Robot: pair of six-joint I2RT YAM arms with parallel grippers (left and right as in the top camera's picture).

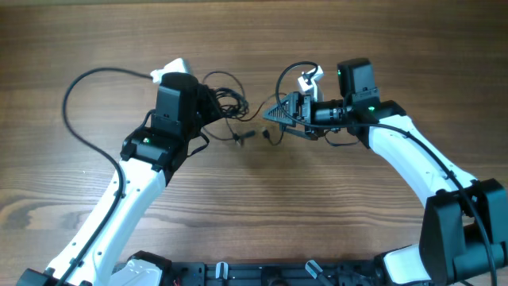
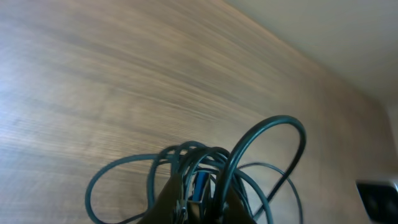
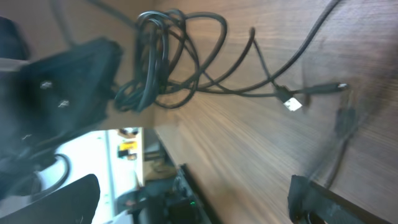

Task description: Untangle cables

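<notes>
The cables are thin dark cords bunched in loops at my left gripper. In the left wrist view that gripper is shut on the cables, with a blue-tongued plug between its fingers. One strand trails right to a small plug hanging in the air. My right gripper stands open just right of the bundle, holding nothing. In the right wrist view both of its fingers show; the cables hang ahead of it, and a silver plug hangs above the wood.
A thick black arm cable loops over the table to the left of the left arm. A white connector with a thin looped lead sits on the right wrist. The table is brown wood.
</notes>
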